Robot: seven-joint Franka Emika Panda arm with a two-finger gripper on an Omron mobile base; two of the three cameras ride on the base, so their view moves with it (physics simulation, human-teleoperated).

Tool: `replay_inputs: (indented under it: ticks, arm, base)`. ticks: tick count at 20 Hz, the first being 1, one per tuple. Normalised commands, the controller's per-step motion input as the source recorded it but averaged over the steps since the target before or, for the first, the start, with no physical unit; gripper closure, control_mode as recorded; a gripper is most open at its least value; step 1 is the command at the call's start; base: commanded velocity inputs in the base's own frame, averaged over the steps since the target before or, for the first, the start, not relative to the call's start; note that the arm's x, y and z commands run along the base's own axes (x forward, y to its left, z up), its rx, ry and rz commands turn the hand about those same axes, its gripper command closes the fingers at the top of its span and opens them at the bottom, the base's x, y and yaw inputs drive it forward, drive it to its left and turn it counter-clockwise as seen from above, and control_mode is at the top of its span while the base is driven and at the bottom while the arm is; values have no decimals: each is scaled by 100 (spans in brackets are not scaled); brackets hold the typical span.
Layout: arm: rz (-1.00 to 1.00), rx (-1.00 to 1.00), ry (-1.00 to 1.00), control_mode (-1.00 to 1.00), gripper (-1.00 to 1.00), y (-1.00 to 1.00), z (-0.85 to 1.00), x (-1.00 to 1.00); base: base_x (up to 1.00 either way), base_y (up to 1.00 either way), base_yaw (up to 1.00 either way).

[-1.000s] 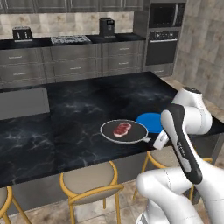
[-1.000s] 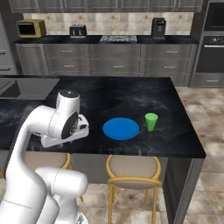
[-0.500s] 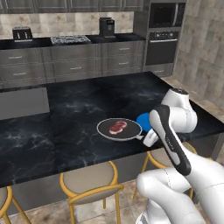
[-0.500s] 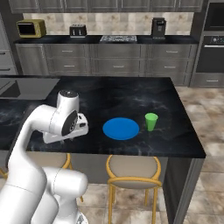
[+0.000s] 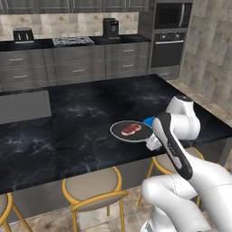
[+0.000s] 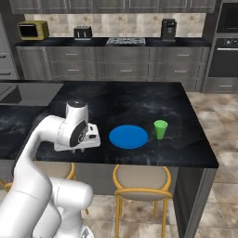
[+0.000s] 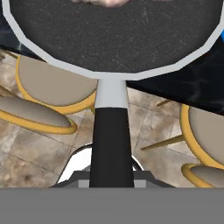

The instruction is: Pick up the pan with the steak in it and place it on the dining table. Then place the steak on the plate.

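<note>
The black pan is over the front part of the dining table, and I cannot tell whether it rests on the top. The red steak lies in it. My gripper is shut on the pan's straight handle, which sticks out past the table's edge. In the hand view the pan spreads across the top, with a sliver of the steak at the upper edge. The blue plate lies flat on the table just right of my hand, and my arm half hides the plate in the left base view.
A green cup stands right of the plate. Yellow-framed stools line the table's near side below the pan handle. Behind the table runs the dark kitchen counter with a toaster, a cooktop and a coffee machine.
My forearm has swung a little to the left and now covers more of the blue plate. The pan with the steak has stayed nearly where it was.
</note>
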Motion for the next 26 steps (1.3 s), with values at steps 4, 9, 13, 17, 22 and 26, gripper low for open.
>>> replay_inputs:
  ticks: [4, 9, 13, 17, 22, 26]
  arm:
    - [-23, 1, 0, -100, 100, -58, -27, 12]
    - [-10, 0, 0, -100, 100, -15, -12, 5]
    - [-1, 0, 2, -100, 100, 10, -18, 21]
    - [-2, 0, 3, -100, 100, 22, -44, 51]
    - [-2, -1, 5, -100, 100, 20, -51, 51]
    - [-2, -1, 6, -100, 100, 8, -53, 53]
  base:
    - [0, 0, 0]
    - [0, 0, 0]
    - [0, 0, 0]
    - [0, 0, 0]
    - [0, 0, 0]
    - [0, 0, 0]
